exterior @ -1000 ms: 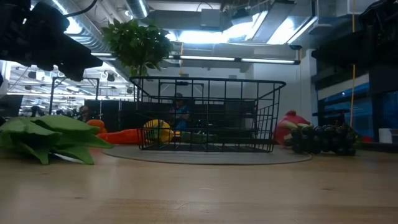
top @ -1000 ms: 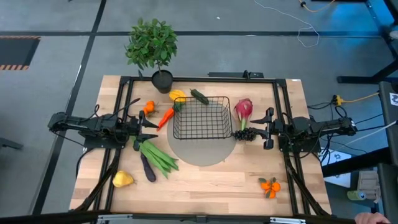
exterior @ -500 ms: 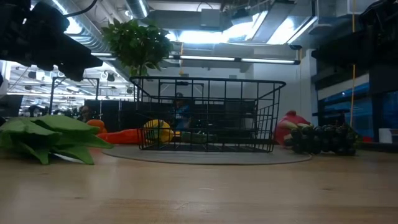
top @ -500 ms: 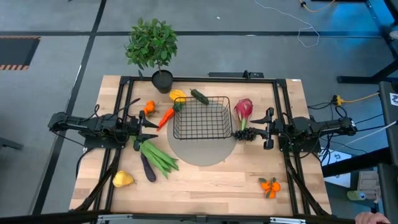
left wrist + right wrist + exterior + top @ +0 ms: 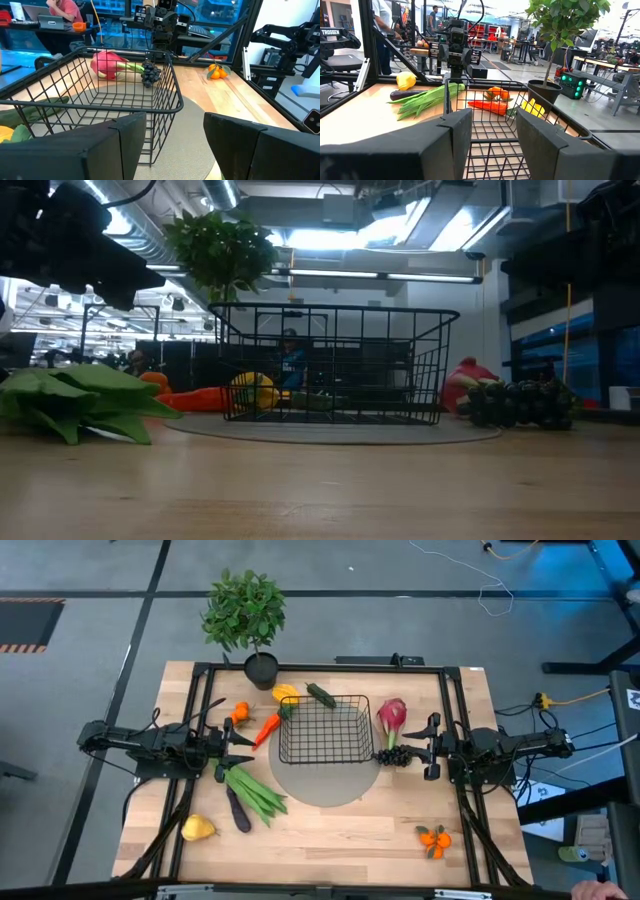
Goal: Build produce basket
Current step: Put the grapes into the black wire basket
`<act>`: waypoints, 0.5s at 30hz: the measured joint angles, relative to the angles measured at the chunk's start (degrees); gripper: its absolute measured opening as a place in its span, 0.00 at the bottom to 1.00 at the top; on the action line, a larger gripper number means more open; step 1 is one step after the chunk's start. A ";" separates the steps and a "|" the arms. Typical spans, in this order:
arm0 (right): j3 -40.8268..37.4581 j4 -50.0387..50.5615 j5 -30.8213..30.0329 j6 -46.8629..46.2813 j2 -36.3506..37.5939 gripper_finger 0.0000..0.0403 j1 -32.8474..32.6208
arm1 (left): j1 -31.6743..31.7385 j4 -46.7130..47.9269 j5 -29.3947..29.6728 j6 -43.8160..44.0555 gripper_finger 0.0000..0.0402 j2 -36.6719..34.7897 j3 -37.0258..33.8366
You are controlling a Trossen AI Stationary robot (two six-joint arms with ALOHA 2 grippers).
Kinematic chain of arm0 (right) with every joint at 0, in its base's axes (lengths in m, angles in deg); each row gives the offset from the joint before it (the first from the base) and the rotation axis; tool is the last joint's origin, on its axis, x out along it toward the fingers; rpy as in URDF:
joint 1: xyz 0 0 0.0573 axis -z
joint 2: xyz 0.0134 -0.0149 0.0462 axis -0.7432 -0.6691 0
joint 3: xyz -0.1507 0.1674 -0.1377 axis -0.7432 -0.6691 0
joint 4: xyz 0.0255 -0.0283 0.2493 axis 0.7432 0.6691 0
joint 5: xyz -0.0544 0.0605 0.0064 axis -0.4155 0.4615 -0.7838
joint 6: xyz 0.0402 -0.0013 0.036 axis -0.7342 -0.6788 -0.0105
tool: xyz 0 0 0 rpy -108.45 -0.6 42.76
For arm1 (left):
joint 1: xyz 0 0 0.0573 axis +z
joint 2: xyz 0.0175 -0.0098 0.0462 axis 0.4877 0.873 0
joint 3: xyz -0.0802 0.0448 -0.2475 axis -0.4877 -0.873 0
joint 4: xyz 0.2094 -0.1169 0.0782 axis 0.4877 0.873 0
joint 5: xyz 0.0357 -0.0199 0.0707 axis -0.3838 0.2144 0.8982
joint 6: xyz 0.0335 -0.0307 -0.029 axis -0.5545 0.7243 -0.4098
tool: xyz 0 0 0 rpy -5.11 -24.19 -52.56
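The empty black wire basket [image 5: 324, 729] stands on a grey round mat [image 5: 325, 780] at mid-table. Left of it lie the green stalks [image 5: 253, 791], eggplant [image 5: 236, 810], carrot [image 5: 267, 727], an orange [image 5: 241, 712] and the yellow pear [image 5: 197, 829]. The yellow pepper [image 5: 286, 693] and cucumber [image 5: 321, 695] lie behind it. Dragon fruit [image 5: 391, 716] and grapes [image 5: 391, 756] lie to its right; oranges [image 5: 434, 838] lie near the front right. My left gripper [image 5: 232, 748] is open left of the basket. My right gripper [image 5: 421, 749] is open right of the grapes. Both are empty.
A potted leafy plant [image 5: 245, 620] in a black pot stands at the table's far left edge. A black frame [image 5: 330, 665] runs around the table's far edge and sides. Bare wood lies in front of the mat. People show in the room beyond the table.
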 joint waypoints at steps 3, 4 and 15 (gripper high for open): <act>0.00 0.02 -0.02 0.00 0.01 0.38 0.00 | 0.00 0.00 0.01 -0.25 0.47 0.00 0.00; 0.00 0.01 -0.01 0.00 -0.01 0.38 0.00 | 0.02 0.00 0.01 -0.24 0.47 -0.01 0.01; 0.00 0.00 0.00 0.00 0.01 0.38 0.00 | 0.00 -1.07 0.78 -0.42 0.47 -0.01 0.00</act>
